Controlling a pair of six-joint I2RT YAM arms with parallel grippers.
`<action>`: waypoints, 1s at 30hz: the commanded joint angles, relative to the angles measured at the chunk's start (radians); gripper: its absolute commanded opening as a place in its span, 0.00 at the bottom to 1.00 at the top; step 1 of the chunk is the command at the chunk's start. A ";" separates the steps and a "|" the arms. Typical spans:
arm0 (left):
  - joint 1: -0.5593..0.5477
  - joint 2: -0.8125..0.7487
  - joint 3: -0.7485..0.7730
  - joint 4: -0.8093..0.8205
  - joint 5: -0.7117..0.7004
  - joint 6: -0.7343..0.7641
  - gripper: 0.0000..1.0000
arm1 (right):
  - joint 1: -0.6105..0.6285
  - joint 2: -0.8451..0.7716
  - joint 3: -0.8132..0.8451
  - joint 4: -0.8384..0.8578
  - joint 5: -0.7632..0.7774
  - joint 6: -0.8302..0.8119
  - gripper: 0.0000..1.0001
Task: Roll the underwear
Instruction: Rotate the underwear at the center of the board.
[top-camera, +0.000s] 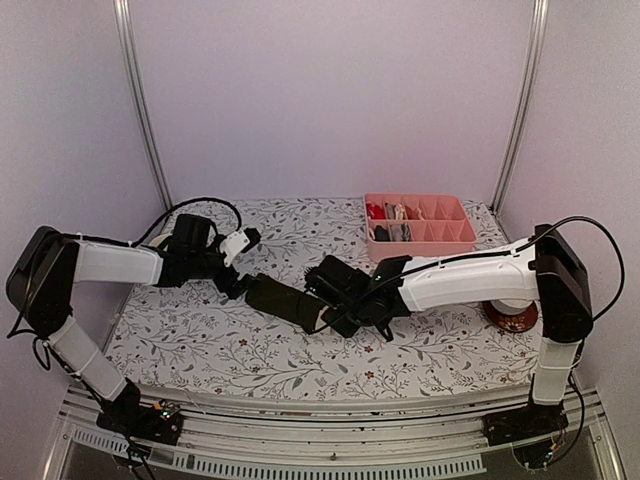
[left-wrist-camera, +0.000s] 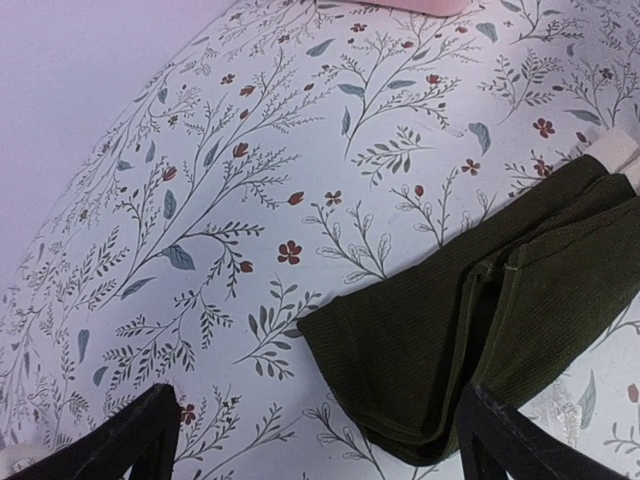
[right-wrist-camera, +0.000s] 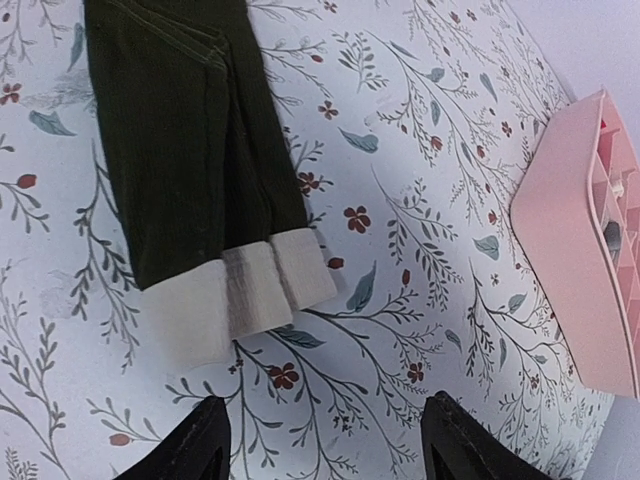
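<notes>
The dark olive underwear (top-camera: 283, 299) lies folded into a long strip in the middle of the floral table cover (top-camera: 200, 345), its pale band (right-wrist-camera: 240, 300) at the 4 o'clock end. The left gripper (top-camera: 238, 283) hangs at its 9 o'clock end and the right gripper (top-camera: 338, 308) at the band end, both with jaws spread wide and nothing between them. The pink divided tray (top-camera: 418, 222), holding small rolled items, sits well apart at 1 o'clock, and a reddish-brown disc (top-camera: 512, 318) lies under the right arm at 3 o'clock.
</notes>
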 joint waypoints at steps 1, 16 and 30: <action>0.010 -0.024 -0.026 0.056 -0.011 -0.012 0.98 | 0.038 -0.009 0.049 0.039 -0.051 -0.043 0.67; 0.009 -0.024 -0.044 0.070 -0.009 -0.010 0.99 | -0.040 0.137 0.105 0.051 0.041 -0.113 0.75; 0.009 -0.023 -0.047 0.070 0.001 -0.007 0.99 | -0.102 0.185 0.124 0.083 -0.012 -0.175 0.74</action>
